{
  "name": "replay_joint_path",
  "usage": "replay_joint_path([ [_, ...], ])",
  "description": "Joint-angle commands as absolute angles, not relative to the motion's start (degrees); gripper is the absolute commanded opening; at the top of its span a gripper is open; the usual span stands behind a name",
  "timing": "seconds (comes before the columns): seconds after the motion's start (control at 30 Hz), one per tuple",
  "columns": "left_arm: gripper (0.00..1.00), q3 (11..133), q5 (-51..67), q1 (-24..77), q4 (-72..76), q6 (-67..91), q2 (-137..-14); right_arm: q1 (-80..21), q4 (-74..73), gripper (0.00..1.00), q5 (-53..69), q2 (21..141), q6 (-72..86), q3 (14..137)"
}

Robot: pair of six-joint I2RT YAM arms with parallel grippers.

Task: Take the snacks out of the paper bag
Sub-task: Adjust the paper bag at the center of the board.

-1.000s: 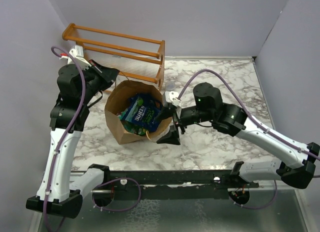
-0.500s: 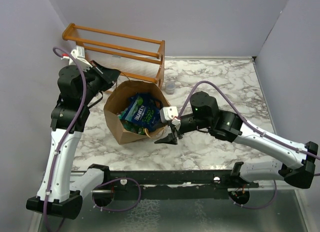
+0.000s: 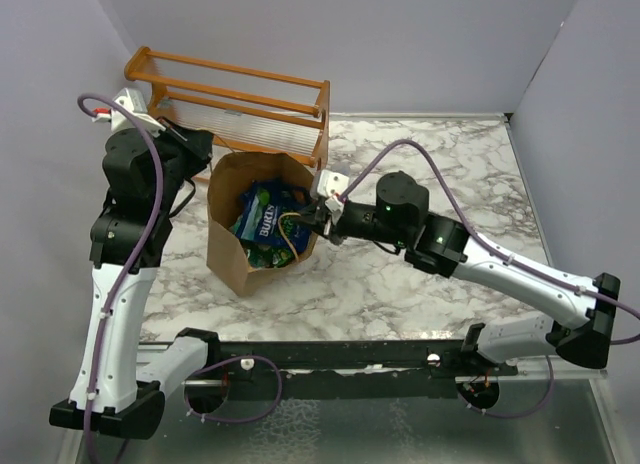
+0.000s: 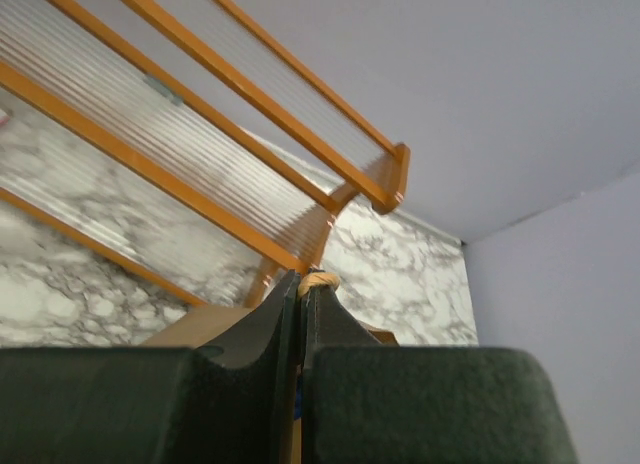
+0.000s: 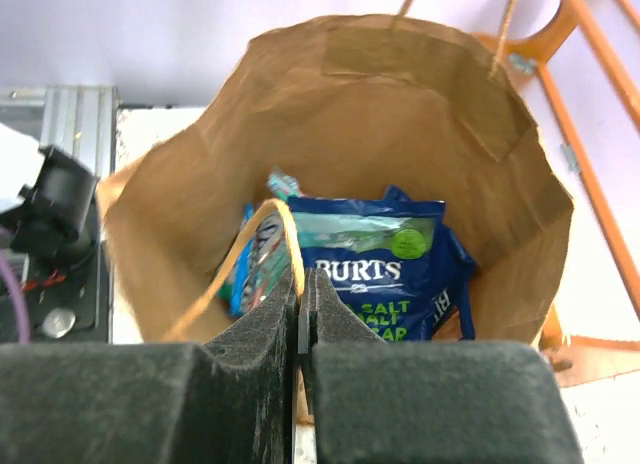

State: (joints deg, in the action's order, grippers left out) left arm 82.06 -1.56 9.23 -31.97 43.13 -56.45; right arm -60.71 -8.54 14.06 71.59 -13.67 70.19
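Both clenched, neither on a snack: left gripper [image 4: 302,284] pinches the far handle [image 4: 318,279], right gripper [image 5: 302,279] the near handle [image 5: 272,204]. The snacks [image 5: 370,274] sit deep in the paper bag [image 3: 235,264], upright on the tabletop [image 3: 420,154]. Risks: opposing pulls could tear a thin handle or tip the bag, and no gripper is free to reach in.

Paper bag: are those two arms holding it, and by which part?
Yes. The left fingers pinch the paper bag by one twisted handle; the right fingers look shut on the other handle.
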Motion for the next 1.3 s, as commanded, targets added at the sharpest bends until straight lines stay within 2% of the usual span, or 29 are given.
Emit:
replay_joint_path([
  [0.0,0.0,85.64,-12.18,9.32,-20.86,40.35,-53.76,-58.78,0.43,0.01,12.35,76.9,-13.34,76.23],
  [0.1,0.0,85.1,-11.28,9.32,-14.23,40.06,-54.33,-56.16,1.5,0.01,15.77,81.42,-13.3,80.63],
  [0.3,0.0,87.13,-6.04,9.32,-10.79,36.67,-57.69,-54.67,0.59,0.01,19.6,85.74,-14.06,83.26],
  [0.67,0.0,66.69,23.44,9.32,1.55,36.02,-49.47,-54.73,4.55,0.02,19.59,71.05,-9.26,56.27],
  [0.87,0.0,63.82,30.1,9.27,0.98,39.07,-46.12,-54.67,-1.42,0.13,18.61,65.72,2.0,49.85],
  [1.03,0.0,60.5,34.5,9.32,3.58,43.46,-44.24,-54.67,-8.89,0.29,22.77,63.35,7.74,48.93],
  [1.13,0.0,58.91,36.03,9.32,3.22,43.64,-43.39,-54.73,-13.25,0.39,25.23,62.53,8.28,49.76],
  [1.27,0.0,56.45,37.74,9.32,2.96,42.9,-41.63,-54.72,-21.01,0.53,19.84,60.38,2.99,53.22],
])
